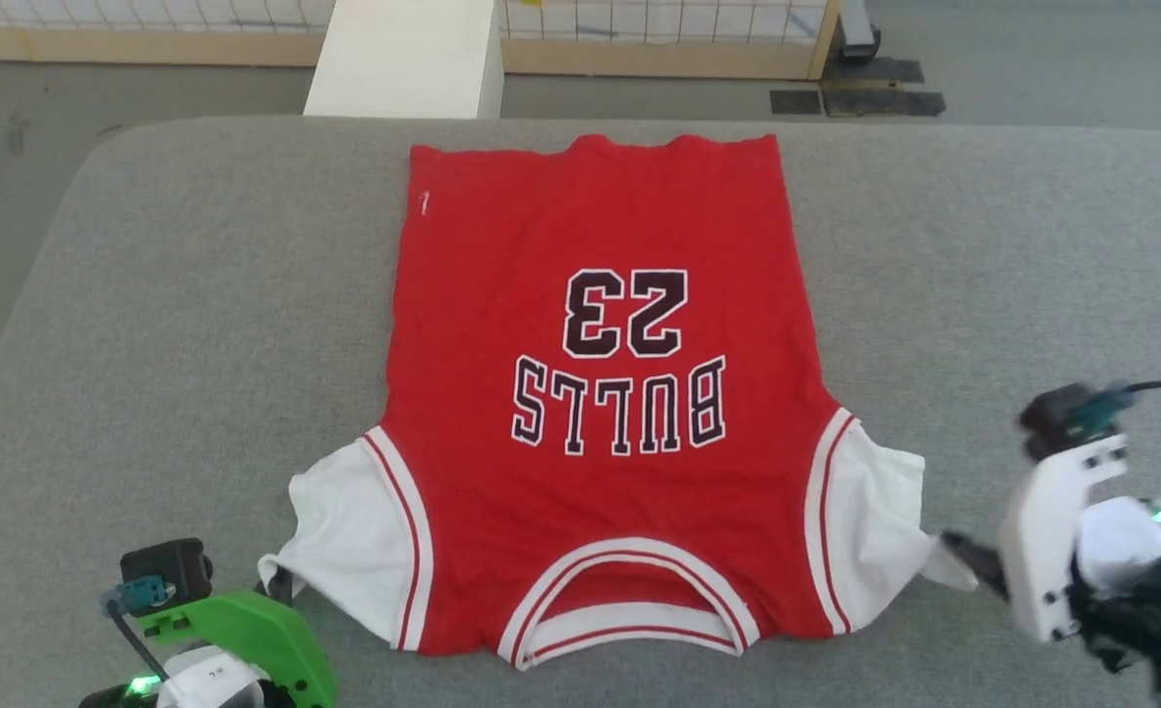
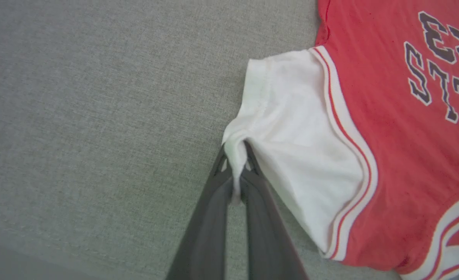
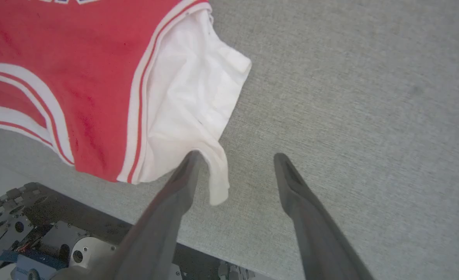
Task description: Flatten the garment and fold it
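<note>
you've got the red jersey-knit t-shirt (image 1: 600,393) with white sleeves flat, print up, collar nearest, on the grey woven table pad (image 1: 147,295), left gripper (image 2: 235,151) pinched tight on a bunched sleeve corner, right gripper (image 3: 237,157) fingers spread apart, limp sleeve tip beside one finger

Bright, even light falls across the grey table (image 1: 147,295), leaving only thin, soft shadows under the edges of the garment (image 1: 600,393). Its white sleeves (image 1: 344,531) sit close to overexposure in the head view, where the right hand (image 1: 963,562) is smeared by blur and small green indicator lights (image 1: 144,683) glow. The left wrist view looks pale and slightly hazy, dimmer in its lower left corner. In both wrist views the dark fingers (image 3: 163,217) go soft and unfocused towards the bottom edge.
</note>
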`<state>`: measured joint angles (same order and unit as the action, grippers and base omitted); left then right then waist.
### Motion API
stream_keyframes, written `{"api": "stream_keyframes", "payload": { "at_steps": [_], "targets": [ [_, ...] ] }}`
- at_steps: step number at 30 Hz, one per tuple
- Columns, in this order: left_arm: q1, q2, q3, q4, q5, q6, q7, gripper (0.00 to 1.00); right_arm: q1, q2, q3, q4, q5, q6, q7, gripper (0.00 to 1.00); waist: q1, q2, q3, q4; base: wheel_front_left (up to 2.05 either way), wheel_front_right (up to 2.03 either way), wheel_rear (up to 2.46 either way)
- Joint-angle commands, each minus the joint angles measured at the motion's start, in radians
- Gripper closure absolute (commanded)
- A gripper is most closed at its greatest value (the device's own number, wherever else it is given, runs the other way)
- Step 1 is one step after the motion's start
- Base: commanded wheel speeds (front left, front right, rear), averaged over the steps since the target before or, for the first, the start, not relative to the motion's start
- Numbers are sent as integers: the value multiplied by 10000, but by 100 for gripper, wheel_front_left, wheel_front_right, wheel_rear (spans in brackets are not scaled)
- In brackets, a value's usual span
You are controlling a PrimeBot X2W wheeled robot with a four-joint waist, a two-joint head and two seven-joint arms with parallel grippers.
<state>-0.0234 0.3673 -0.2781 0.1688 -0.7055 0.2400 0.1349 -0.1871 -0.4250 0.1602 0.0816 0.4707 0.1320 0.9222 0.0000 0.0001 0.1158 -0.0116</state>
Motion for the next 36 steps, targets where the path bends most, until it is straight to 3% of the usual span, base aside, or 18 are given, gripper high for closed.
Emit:
{"api": "stream_keyframes", "payload": {
  "at_steps": [1, 4, 5, 6, 13, 18, 26, 36],
  "targets": [
    [131, 82, 45, -87, -30, 96, -35, 100, 212, 23, -385, -305, 265, -13, -57, 0, 0, -1, -198, -143, 0, 0, 0],
    [292, 124, 107, -367, -59, 195, -76, 100, 314, 543, -1937, -1577, 573, -13, -567, 0, 0, -1, -229, -227, 0, 0, 0],
    [308, 146, 157, -575, -32, 274, -154, 100, -7, 908, -2504, -2140, 142, -13, -1891, 0, 0, -1, -82, -257, 0, 0, 0],
    [298, 147, 165, -635, -19, 293, -180, 100, -133, 1072, -2663, -2153, 30, -13, -2293, 0, 0, -1, -27, -255, 0, 0, 0],
    [94, 63, 184, -1131, 92, 385, -463, 100, -1567, 1948, -2785, -1148, -794, -13, -4556, 0, 0, -1, 639, -72, 0, 0, 0],
    [-252, -79, 92, -1749, 249, 405, -703, 100, -3313, 1892, -2490, 42, -1446, -13, -5276, 0, 0, -1, 1643, 314, 0, 0, 0],
    [-1105, -509, -266, -2536, 593, 412, -1067, 100, -6767, 1211, -1930, 2158, -2234, -13, -5013, 0, 0, -1, 3677, 1390, 0, 0, 0],
    [-1431, -873, -549, -3376, 828, 413, -1537, 100, -9816, 183, -741, 4075, -3112, -13, -2532, 0, 0, -1, 5398, 2487, 0, 0, 0]
  ]
}}
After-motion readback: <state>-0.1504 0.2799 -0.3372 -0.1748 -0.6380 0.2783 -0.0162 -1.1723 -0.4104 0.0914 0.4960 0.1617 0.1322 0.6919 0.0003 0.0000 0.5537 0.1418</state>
